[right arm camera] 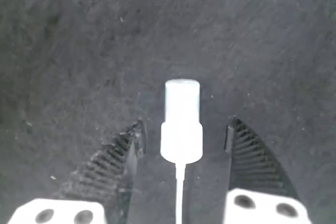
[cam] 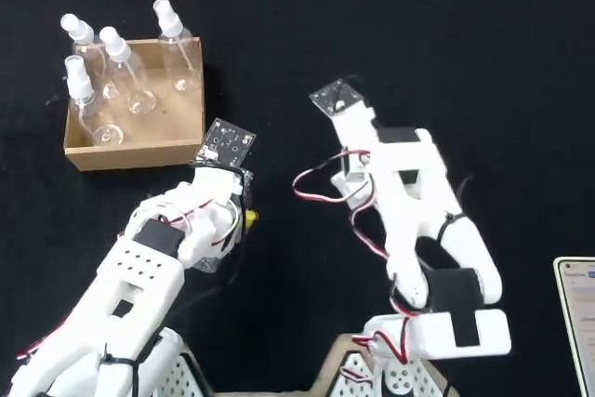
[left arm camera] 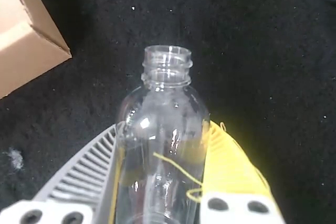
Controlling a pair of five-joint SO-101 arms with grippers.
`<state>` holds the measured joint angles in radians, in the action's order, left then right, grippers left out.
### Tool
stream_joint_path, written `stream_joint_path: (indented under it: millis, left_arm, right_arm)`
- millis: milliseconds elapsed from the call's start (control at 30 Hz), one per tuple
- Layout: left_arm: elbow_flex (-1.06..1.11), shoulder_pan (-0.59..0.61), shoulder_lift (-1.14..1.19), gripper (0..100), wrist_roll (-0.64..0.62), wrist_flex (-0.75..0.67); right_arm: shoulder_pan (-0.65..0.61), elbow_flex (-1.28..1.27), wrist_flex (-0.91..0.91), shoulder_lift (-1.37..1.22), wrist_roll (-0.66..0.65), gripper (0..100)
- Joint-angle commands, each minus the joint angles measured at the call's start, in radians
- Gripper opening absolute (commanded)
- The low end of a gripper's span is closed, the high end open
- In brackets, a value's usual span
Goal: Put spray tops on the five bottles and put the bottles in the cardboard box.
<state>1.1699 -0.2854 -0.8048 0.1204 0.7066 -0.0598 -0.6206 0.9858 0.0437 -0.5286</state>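
- Near left, the left gripper [left arm camera: 164, 125] is clenched on the body of an uncapped clear bottle [left arm camera: 167, 66]. The bottle's open neck points away, near the cardboard box's corner.
- Mid-table, the right gripper [right arm camera: 184, 127] has its jaws released. They straddle a white spray top [right arm camera: 182, 98] that lies on the black cloth [cam: 483, 62] and touches neither jaw.
- Far left, the cardboard box [cam: 135, 148] holds four capped bottles [cam: 125, 67].
- The step in hand looks like capping the fifth bottle. Next, the right jaws need to close on the spray top, then its tube must line up with the open neck.
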Motion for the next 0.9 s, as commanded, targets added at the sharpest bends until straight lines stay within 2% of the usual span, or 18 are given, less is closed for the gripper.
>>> stream_joint_path:
  millis: [0,233,333,467,600,733,867]
  left_arm:
    - [-0.012,0.001,-0.025,4,-0.009,-0.012]
    - [-0.012,0.001,-0.025,4,-0.009,-0.012]
    - [-0.012,0.001,-0.025,4,-0.009,-0.012]
    - [-0.012,0.001,-0.025,4,-0.009,-0.012]
    - [-0.012,0.001,-0.025,4,-0.009,-0.012]
    - [-0.01,-0.001,-0.025,4,-0.009,-0.012]
    - [0.013,-0.002,-0.061,4,-0.048,-0.018]
  right_arm:
    - [0.04,-0.001,-0.021,-0.042,-0.049,23.3]
    - [0.071,-0.001,-0.071,-0.107,-0.046,23.0]
    - [0.061,0.002,-0.066,-0.096,-0.04,15.1]
    - [0.054,0.002,-0.063,-0.045,0.031,2.4]
    - [0.052,0.033,0.008,0.081,0.075,2.2]
    - [0.052,0.16,0.141,0.243,0.207,2.2]
    - [0.051,0.308,0.253,0.358,0.434,2.2]
